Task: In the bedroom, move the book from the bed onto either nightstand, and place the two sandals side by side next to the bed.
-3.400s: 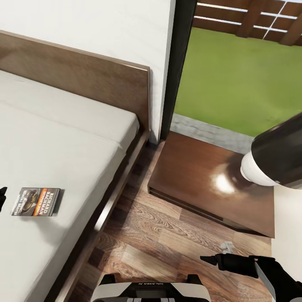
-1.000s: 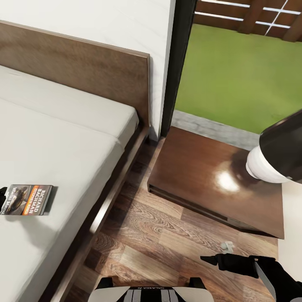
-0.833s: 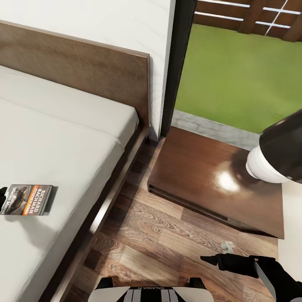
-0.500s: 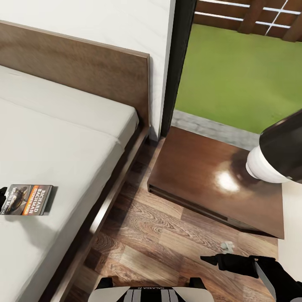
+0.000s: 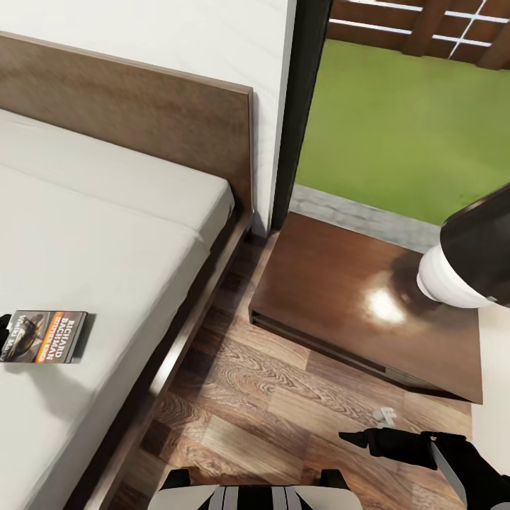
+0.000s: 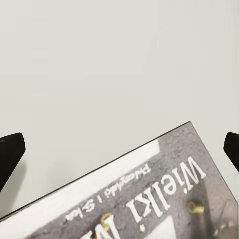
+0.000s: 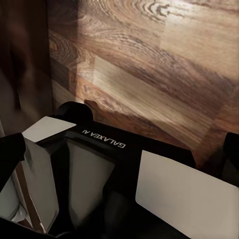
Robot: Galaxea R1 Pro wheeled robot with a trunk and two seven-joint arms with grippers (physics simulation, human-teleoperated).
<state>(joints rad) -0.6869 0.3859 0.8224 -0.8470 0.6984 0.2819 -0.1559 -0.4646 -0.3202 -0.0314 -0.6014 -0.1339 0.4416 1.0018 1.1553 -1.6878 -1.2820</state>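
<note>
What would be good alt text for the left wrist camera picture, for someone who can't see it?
The left gripper, fingers spread wide, hangs above the book lying flat on the bed's off-white mattress. One corner of the grey cover shows, with white lettering.

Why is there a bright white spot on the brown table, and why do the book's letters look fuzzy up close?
Head view: the spot is glare, light bouncing off the nightstand's glossy top. Left wrist view: the book sits very close to the camera, so its lettering looks big and soft.
</note>
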